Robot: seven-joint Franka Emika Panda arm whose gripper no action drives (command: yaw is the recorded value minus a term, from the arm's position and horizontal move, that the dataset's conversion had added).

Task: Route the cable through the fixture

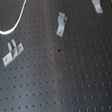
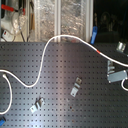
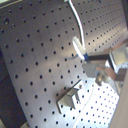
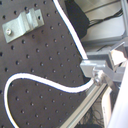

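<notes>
The white cable (image 2: 47, 52) runs from the second exterior view's left edge, loops up and crosses to the right, with a red mark near its end. My gripper (image 2: 116, 75) sits at the second exterior view's right edge, shut on the cable partway along its length. Both wrist views show the cable (image 4: 50, 82) running into the shut gripper (image 4: 97, 76), and it also shows in the first wrist view (image 3: 98, 71). The fixture (image 1: 96, 2), a slim silver strip, stands at the first exterior view's top right. A metal clip (image 3: 70, 98) lies close to the gripper; I cannot tell whether it is the fixture.
On the black perforated board (image 1: 65, 81) stand a two-pronged clip (image 1: 11, 52) at the first exterior view's left and a kinked clip (image 1: 61, 23) in the middle. Both show in the second exterior view (image 2: 37, 105) (image 2: 76, 88). Clutter lies behind the board (image 2: 15, 20).
</notes>
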